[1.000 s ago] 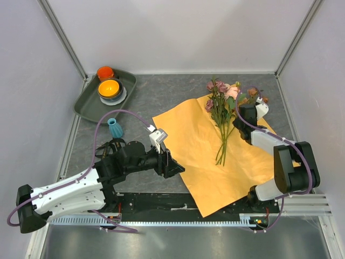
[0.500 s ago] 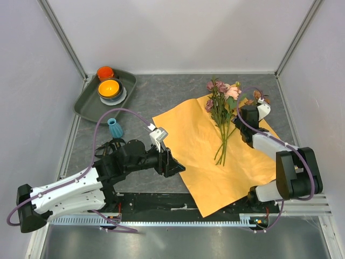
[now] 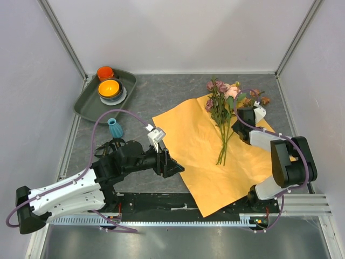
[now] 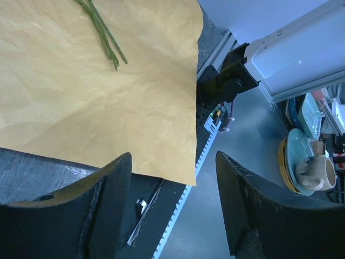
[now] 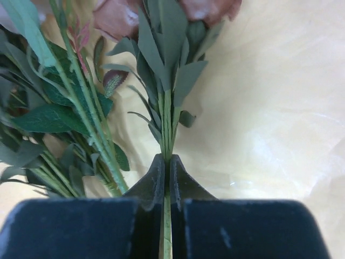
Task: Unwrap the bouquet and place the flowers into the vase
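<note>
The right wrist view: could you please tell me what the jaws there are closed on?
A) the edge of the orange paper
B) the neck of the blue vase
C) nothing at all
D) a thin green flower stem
D: in the right wrist view the jaws pinch a thin green stem just below its leaves, with the orange paper lying behind it.

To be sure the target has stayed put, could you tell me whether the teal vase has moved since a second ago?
No. The vase stands where it did, just off the near edge of the grey tray in the overhead view.
</note>
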Controlling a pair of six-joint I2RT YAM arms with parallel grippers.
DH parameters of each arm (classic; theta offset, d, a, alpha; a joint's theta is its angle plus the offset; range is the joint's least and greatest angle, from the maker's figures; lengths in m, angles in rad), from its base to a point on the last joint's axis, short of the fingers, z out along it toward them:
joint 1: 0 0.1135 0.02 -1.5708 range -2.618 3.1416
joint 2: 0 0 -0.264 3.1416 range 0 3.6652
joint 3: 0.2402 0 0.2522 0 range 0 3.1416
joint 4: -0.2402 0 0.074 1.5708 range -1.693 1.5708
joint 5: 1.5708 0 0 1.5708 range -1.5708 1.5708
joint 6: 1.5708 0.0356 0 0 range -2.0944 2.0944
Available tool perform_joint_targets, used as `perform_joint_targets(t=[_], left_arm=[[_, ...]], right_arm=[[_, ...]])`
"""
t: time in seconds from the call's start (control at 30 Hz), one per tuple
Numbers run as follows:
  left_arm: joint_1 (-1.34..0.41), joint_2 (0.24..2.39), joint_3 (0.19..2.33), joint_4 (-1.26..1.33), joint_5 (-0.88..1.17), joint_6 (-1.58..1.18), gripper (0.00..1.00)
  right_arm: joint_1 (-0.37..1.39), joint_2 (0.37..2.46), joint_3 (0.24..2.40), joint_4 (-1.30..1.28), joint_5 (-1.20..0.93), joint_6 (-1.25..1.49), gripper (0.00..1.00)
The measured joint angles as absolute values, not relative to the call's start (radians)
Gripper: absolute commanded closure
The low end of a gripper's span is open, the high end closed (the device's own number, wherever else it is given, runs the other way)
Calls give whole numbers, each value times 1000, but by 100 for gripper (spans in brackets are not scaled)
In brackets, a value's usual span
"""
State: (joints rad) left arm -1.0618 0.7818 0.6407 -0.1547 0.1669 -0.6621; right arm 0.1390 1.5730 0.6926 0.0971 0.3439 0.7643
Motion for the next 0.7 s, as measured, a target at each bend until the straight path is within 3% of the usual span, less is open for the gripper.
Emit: perform_joint_targets(t=[0.17,0.3,0.5,0.7], left_arm=[[-1062,760,640,-155,166,-666,29],[-1061,751,642,-160,165,-667,19],[-957,750,724,-260,220,-667,12],[-703,780,850,-282,354,-667,12]], right_arm=[[139,1432,693,77,380,751,100],[139,1263,714,98,336,715,100],[168,1177,787,374,19,667,100],[374,1234,797,662,-265,629,100]])
